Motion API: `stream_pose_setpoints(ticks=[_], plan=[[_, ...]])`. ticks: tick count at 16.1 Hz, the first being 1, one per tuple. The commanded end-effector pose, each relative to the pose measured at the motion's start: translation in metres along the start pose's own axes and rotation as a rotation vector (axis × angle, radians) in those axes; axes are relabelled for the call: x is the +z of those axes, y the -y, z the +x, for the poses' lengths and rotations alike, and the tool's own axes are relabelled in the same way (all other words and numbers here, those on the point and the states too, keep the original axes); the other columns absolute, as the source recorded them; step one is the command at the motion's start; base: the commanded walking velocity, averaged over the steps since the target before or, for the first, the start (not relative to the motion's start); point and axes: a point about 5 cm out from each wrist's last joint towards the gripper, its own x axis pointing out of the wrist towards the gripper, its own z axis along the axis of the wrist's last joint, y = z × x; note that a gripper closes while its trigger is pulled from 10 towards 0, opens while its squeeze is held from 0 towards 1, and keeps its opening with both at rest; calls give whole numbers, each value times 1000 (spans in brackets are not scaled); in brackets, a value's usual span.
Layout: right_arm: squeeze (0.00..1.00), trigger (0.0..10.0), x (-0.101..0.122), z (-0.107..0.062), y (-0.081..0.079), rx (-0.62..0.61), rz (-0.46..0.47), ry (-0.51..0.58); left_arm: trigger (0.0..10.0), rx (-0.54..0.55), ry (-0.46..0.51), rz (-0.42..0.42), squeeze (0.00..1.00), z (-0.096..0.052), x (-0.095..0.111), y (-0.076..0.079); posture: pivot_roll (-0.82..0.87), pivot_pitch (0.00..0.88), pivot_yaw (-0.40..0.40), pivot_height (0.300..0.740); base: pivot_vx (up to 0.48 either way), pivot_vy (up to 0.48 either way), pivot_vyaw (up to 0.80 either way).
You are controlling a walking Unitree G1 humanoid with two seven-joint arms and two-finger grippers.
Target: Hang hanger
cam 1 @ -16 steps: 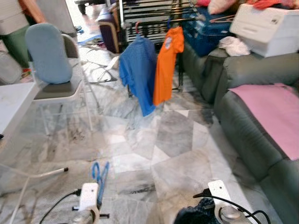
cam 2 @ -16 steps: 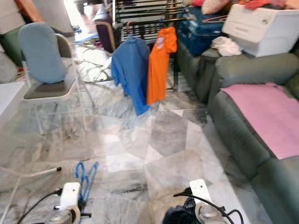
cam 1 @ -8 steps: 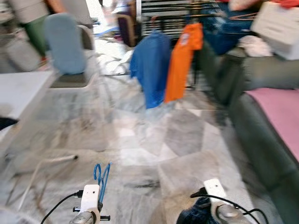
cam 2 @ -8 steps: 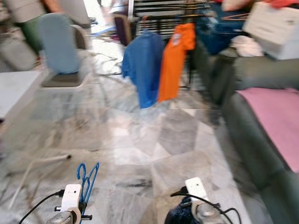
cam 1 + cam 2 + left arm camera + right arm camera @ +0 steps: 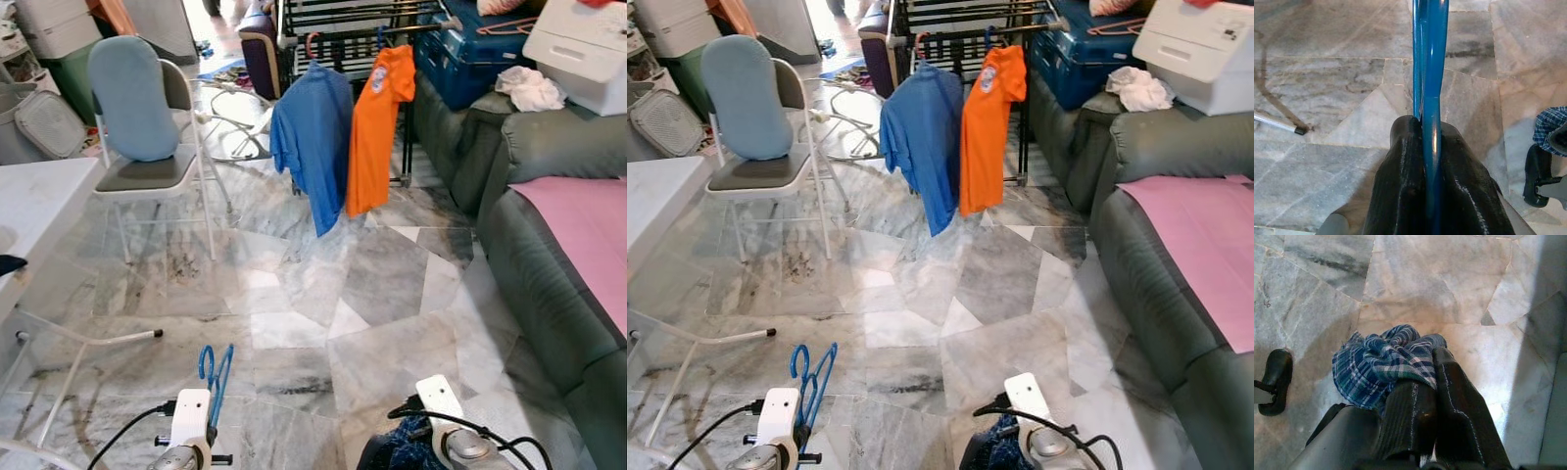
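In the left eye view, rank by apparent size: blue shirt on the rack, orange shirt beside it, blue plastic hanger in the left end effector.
1. Hanging blue shirt, largest.
2. Hanging orange shirt, narrower but similar length.
3. Thin blue plastic hanger, smallest, despite being nearest the camera.

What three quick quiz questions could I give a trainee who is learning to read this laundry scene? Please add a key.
1. True or false: the left claw is shut on the blue hanger.
2. What does the right claw hold? A) a white towel B) a blue plaid cloth C) an orange shirt
3. Fill in: on the drying rack ahead, the orange shirt hangs to the robot's ____ of the blue shirt.

Key: 1 true; 2 B, the blue plaid cloth; 3 right.
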Motion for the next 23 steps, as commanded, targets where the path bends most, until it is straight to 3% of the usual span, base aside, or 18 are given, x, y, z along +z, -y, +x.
stream_pose_setpoints(ticks=[1, 7, 10, 15, 23], plan=[[0, 10000, 5, 1, 0, 3, -6, 9, 10000, 4, 13, 6, 0, 0, 4, -4, -105, 0, 97, 740, 360, 0, 0], [0, 10000, -4, -3, 24, -10, -15, -1, 10000, 6, 12, -1, 0, 0, 3, -2, -107, 0, 93, 740, 421, 0, 0], [0, 10000, -5, -3, 25, -8, -19, -1, 10000, 9, 12, -5, 0, 0, 3, -3, -109, 0, 94, 740, 450, 0, 0], [0, 10000, 2, 0, -2, 27, -30, 5, 10000, 26, -1, -8, 0, -1, 0, -8, -109, 0, 97, 740, 389, 191, 0], [0, 10000, 20, 3, -27, 62, -51, 25, 10000, 110, -33, -37, 0, -4, -8, -23, -100, 0, 91, 740, 0, 0, 0]])
